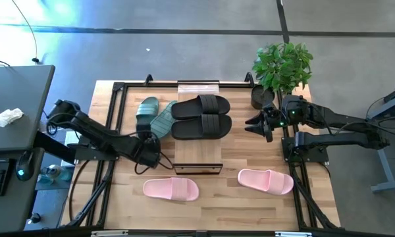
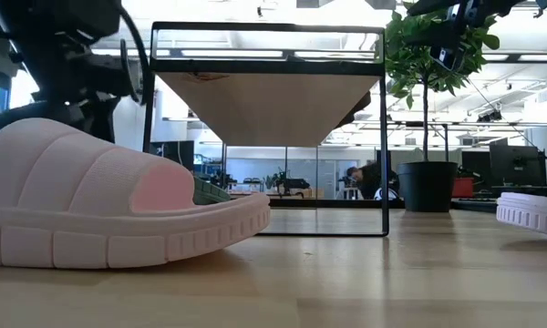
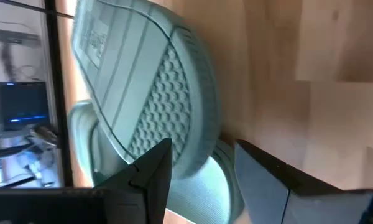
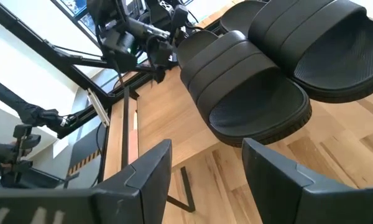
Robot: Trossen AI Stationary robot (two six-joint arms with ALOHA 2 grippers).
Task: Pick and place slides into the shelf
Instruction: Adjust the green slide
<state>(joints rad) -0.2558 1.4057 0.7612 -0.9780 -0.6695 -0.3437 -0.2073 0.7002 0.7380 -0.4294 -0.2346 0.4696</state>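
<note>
From above, the shelf stands mid-table with the pair of black slides side by side on its plank top. The left gripper sits low at the shelf's left edge, its arm stretched across from the table's left side; just beyond it the two green slides lie against the shelf's left side, one tipped over the other. The right gripper hovers off the shelf's right side, level with the black pair, fingers parted and holding nothing, next to a potted plant. Two pink slides lie in front of the shelf, one to its left front, the other to its right front. At table height, a pink slide fills the near left and the shelf's black frame rises behind it, the plant pot to its right. The left wrist view shows that gripper's fingers spread apart and empty, pointed at the stacked green slides close ahead, not touching them. The right wrist view looks past its own parted fingers at the black slides resting on the shelf top, with the left arm beyond.
</note>
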